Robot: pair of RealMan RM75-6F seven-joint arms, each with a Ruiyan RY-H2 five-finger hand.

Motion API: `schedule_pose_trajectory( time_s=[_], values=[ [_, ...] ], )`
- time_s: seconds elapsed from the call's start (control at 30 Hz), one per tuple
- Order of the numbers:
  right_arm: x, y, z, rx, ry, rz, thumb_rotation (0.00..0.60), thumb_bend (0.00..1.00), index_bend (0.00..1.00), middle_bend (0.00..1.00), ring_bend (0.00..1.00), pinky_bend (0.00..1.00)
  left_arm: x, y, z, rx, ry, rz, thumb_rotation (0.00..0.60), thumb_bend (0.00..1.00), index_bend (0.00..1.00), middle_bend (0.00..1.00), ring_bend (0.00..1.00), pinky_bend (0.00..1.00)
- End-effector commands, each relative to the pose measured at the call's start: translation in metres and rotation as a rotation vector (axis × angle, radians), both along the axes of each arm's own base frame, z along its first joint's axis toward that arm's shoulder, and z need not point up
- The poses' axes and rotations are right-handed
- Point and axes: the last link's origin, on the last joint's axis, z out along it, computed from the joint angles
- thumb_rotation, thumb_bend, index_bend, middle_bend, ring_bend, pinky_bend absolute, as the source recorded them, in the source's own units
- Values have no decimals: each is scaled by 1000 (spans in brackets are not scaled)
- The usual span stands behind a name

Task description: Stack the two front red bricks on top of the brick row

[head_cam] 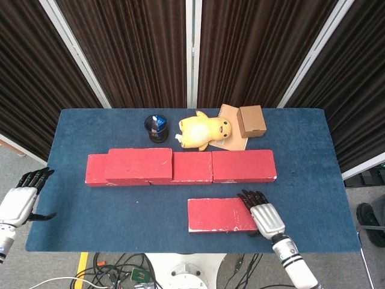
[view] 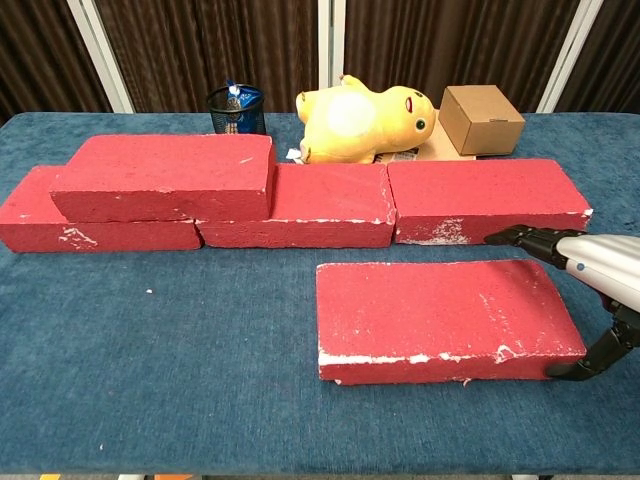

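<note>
Lying flat on the blue cloth-covered table point(head_cam: 90, 208), the loose rectangular red brick point(head_cam: 219, 214) sits in front of the brick row, apart from it and square to the table's front edge. The right hand point(head_cam: 263, 214) is at the brick's right end, its dark fingers point(view: 527, 238) spread along the far corner and the thumb reaching down to the near corner; whether it actually grips the brick or only touches it cannot be told. The row of three red bricks point(head_cam: 243, 165) runs across the middle of the table, and a further red brick point(view: 165, 176) already lies on top of its left part, bridging the left and middle bricks. The left hand point(head_cam: 23, 197) hangs off the table's left front edge, holding nothing, fingers extended and apart. Behind the row stand a black mesh cup point(head_cam: 156, 128), a yellow plush toy point(head_cam: 204, 130) lying on its side, and a small brown cardboard box point(head_cam: 251, 120) resting on a tan notebook point(head_cam: 227, 113).
</note>
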Motion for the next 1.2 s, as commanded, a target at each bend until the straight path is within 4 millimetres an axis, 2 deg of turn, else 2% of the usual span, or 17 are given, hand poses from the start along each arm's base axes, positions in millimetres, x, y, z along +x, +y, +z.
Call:
schedule_pose_trajectory(
  time_s=[0.03, 0.23, 0.43, 0.8, 1.2],
  values=[
    [12, -1, 1, 37, -7, 40, 600, 0, 0, 0, 0, 0, 0, 0, 0, 0, -1, 1, 600, 51, 0, 0, 0, 0],
    [35, -2, -9, 73, -19, 86, 600, 0, 0, 0, 0, 0, -1, 0, 3, -9, 3, 22, 600, 51, 0, 0, 0, 0],
    [51, -4, -23, 123, -54, 58, 600, 0, 0, 0, 0, 0, -3, 0, 4, -16, 5, 32, 600, 51, 0, 0, 0, 0],
    [65, -17, -33, 106, -57, 20, 600, 0, 0, 0, 0, 0, -9, 4, 1, -33, -5, 61, 600, 51, 0, 0, 0, 0],
    [64, -21, -40, 142, -37, -17, 600, 0, 0, 0, 0, 0, -13, 4, 1, -34, -9, 68, 600, 50, 0, 0, 0, 0]
  ],
)
